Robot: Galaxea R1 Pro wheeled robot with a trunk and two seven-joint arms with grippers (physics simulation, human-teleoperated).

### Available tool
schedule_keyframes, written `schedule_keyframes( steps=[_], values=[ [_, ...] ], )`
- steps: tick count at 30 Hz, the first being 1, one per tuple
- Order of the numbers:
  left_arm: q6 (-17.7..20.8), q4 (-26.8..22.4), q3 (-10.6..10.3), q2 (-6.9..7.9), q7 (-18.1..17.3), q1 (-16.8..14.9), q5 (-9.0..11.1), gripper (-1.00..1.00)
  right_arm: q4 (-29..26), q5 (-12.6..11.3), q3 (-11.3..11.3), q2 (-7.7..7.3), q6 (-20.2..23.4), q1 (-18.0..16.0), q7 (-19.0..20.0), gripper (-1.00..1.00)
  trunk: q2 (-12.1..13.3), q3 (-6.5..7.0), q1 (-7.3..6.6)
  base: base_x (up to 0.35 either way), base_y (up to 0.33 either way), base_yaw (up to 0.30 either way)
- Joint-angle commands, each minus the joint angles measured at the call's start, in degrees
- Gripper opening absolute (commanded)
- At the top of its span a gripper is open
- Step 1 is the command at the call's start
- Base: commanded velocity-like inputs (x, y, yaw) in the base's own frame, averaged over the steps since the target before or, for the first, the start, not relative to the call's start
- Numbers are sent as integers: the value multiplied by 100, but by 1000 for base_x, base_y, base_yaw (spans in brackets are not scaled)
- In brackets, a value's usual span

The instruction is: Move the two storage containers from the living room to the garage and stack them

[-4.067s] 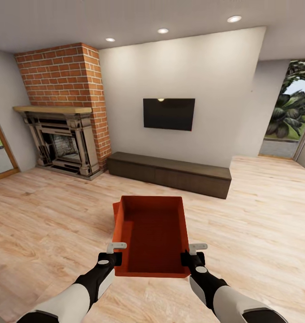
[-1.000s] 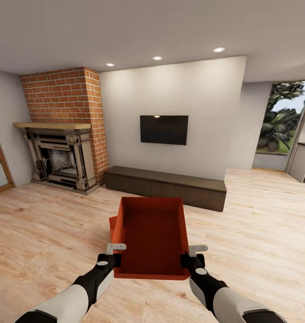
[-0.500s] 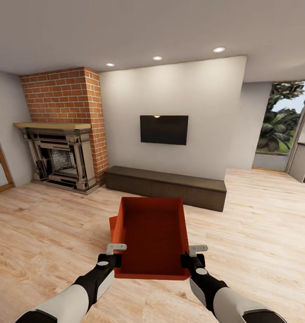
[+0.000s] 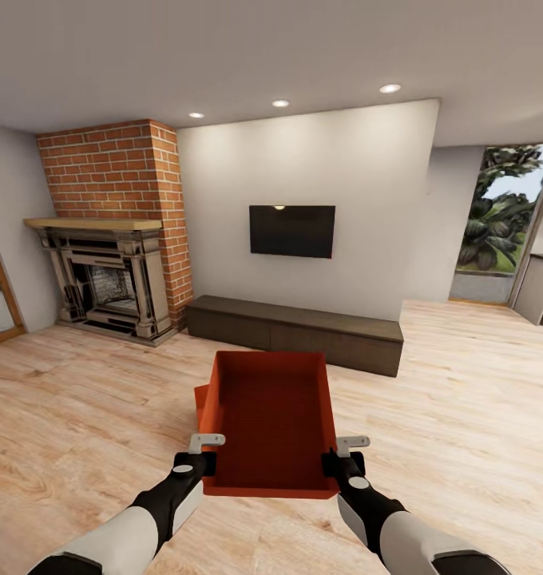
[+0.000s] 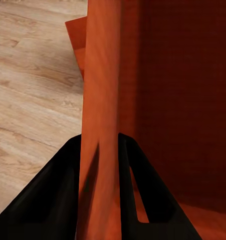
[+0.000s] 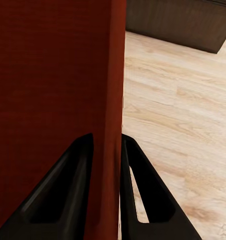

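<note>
1. The left gripper point(image 4: 205, 451) is clamped on the left wall of the upper storage container point(image 4: 273, 419), near its front corner. In the left wrist view the two dark fingers point(image 5: 68, 190) sit one on each side of the orange-red wall, pressed against it.
2. The right gripper point(image 4: 345, 452) is clamped the same way on the right wall. In the right wrist view one of its fingers point(image 6: 147, 195) lies outside the wall and the other inside.
3. Both forearms reach forward from 7 and 5 o'clock of the head view, angling inward toward each other, wrists level with the container's near rim.
4. The held container is open side up and empty, lifted off the floor and carried between the two grippers at the middle of the head view, low.
5. The second storage container point(image 4: 200, 403) peeks out at 9 o'clock of the held one, partly hidden beneath it; whether the two touch cannot be told.
6. All this is in the living room, over the light wood planks point(image 4: 80, 399).
7. At 12 o'clock beyond the container stands the long dark bench point(image 4: 295, 331), with the black TV point(image 4: 292, 231) on the wall above it.
8. At 10 o'clock is the brick fireplace point(image 4: 112, 239).
</note>
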Motion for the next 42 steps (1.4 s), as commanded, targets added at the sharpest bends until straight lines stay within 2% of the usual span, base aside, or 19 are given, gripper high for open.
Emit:
schedule_keyframes(
  steps=[1, 7, 12, 17, 33, 42],
  values=[
    [4, -31, 93, 23, 138, -9, -104, -100, 29, -32, 31, -3, -9, -2, -63, -100, -8, -10, 1, 0, 0, 0],
    [13, -29, 101, 23, 156, -9, -75, -100, 29, -32, 32, 3, -11, -2, -65, -100, -8, -10, 1, -64, 0, 0],
    [16, -23, 103, 23, 164, -9, 135, -100, 29, -32, 32, 3, -17, -2, -69, -100, -8, -10, 1, -288, 0, 0],
    [16, -22, 96, 23, 168, -9, 244, -100, 29, -32, 32, 3, -20, -2, -72, -100, -8, -10, 1, -337, 0, 0],
    [12, -32, 78, 23, 163, -9, 254, -100, 29, -39, 32, 3, -16, -2, -68, -100, -8, -10, 1, -343, -6, 17],
    [4, -38, 76, 23, 165, -9, 249, -100, 29, -41, 32, 3, -11, -2, -63, -100, -8, -10, 1, -57, -13, 248]
  ],
)
